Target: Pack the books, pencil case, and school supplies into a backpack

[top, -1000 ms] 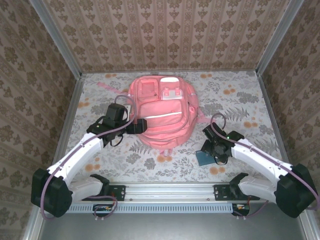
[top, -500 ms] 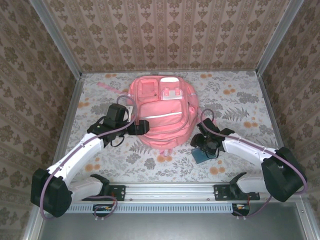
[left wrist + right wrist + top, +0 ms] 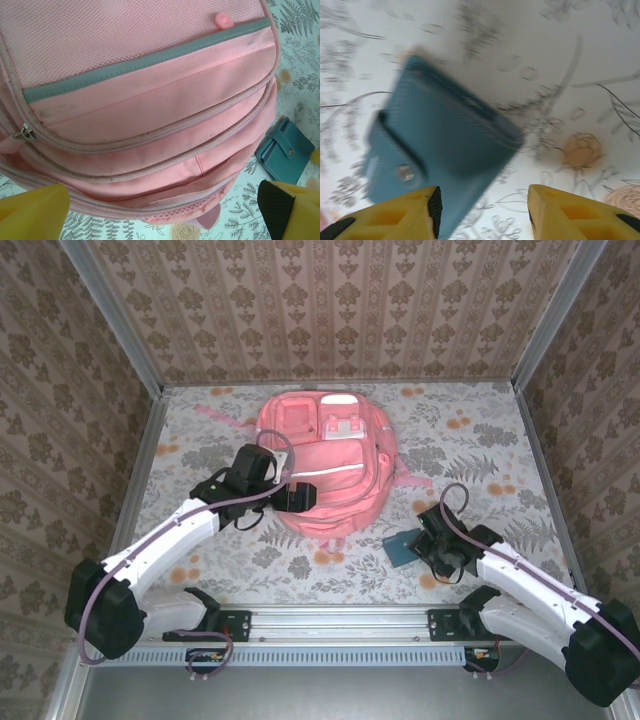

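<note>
The salmon-pink backpack (image 3: 325, 455) lies flat mid-table, its front pockets up. My left gripper (image 3: 300, 497) hovers over its near left part, jaws wide open around nothing; in the left wrist view the backpack (image 3: 150, 100) spreads above the gripper (image 3: 165, 215). A small teal book (image 3: 401, 549) with a snap strap lies on the table right of the backpack's near end, also seen as the teal book (image 3: 285, 156). My right gripper (image 3: 428, 546) is at its right edge, open; the blurred book (image 3: 440, 145) has a corner reaching between the fingers, next to the left finger (image 3: 405, 215).
Floral tablecloth (image 3: 470, 440) covers the table, boxed in by patterned walls on three sides. A metal rail (image 3: 340, 620) runs along the near edge between the arm bases. A pink strap (image 3: 215, 412) trails off the backpack's far left.
My right arm swung toward the backpack, then pulled back to the right of the teal book, its jaws narrowing. My left gripper shifted right, farther over the backpack.
</note>
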Motion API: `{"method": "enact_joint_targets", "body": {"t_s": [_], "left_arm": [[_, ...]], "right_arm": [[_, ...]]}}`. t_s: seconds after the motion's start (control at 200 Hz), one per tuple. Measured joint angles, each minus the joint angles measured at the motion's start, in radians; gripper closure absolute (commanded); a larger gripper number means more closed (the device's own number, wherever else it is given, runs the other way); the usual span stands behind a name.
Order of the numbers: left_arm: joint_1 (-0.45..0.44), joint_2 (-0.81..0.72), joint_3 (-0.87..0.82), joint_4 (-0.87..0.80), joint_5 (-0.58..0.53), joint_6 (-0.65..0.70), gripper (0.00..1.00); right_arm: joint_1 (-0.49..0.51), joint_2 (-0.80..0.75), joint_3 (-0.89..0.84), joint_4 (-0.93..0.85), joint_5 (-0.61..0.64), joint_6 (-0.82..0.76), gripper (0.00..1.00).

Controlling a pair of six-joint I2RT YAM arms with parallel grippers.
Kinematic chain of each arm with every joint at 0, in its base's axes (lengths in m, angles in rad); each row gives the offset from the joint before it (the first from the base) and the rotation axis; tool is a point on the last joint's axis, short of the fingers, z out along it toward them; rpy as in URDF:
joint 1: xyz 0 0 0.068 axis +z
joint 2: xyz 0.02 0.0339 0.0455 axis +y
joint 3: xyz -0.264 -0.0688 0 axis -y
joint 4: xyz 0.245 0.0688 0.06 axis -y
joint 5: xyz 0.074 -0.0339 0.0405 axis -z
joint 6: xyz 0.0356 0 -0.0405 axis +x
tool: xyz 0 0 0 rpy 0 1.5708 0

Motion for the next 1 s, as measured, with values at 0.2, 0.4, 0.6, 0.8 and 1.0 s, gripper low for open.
{"method": "enact_joint_targets", "body": {"t_s": [0.2,0.4,0.6,0.8,1.0], "left_arm": [[-0.001,0.003,0.019,-0.002,-0.008,0.000,0.00],[-0.001,0.004,0.021,-0.004,-0.011,0.000,0.00],[-0.001,0.020,0.033,-0.011,-0.011,0.000,0.00],[-0.001,0.034,0.044,-0.011,-0.011,0.001,0.00],[-0.001,0.046,0.052,-0.014,-0.012,0.008,0.00]], "right_arm": [[-0.017,0.023,-0.037,0.100,-0.012,0.082,0.55],[-0.039,0.059,-0.062,0.189,-0.027,0.119,0.57],[-0.050,0.082,-0.066,0.252,-0.038,0.118,0.74],[-0.061,0.120,-0.062,0.311,-0.044,0.105,0.96],[-0.065,0.142,-0.015,0.275,-0.034,0.051,1.00]]}}
